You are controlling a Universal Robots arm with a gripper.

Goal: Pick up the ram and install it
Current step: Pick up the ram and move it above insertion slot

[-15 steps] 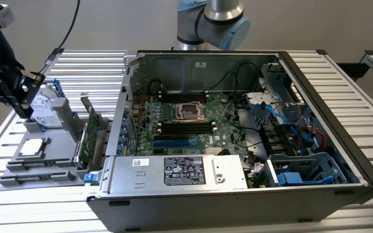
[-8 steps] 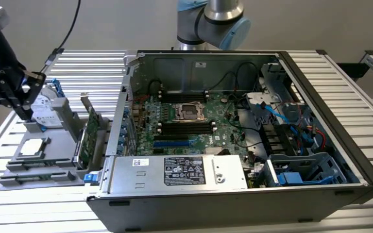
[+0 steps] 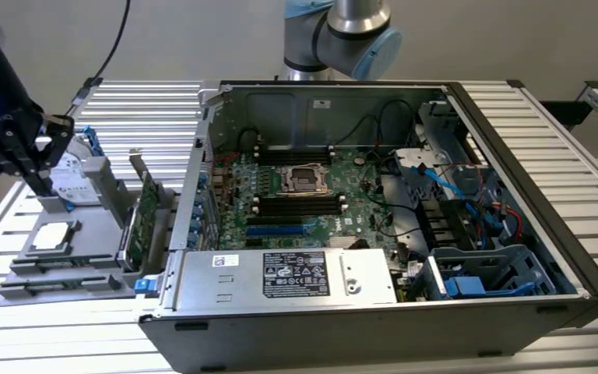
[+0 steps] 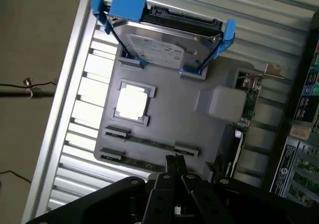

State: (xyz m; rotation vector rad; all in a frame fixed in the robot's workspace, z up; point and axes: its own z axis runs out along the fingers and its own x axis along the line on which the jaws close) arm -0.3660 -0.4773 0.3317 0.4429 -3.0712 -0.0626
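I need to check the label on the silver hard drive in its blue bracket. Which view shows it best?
The wrist view: the silver hard drive in its blue bracket stands in the grey tray with its labelled face unobstructed. In the exterior view, the black claw covers part of it, at that view's left.

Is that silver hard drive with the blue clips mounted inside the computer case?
No, the hard drive stands in the gray tray, beside the computer case and outside it.

Silver arm (image 3: 360, 14), light-blue joint caps (image 3: 385, 44); black pincer (image 4: 174, 161).
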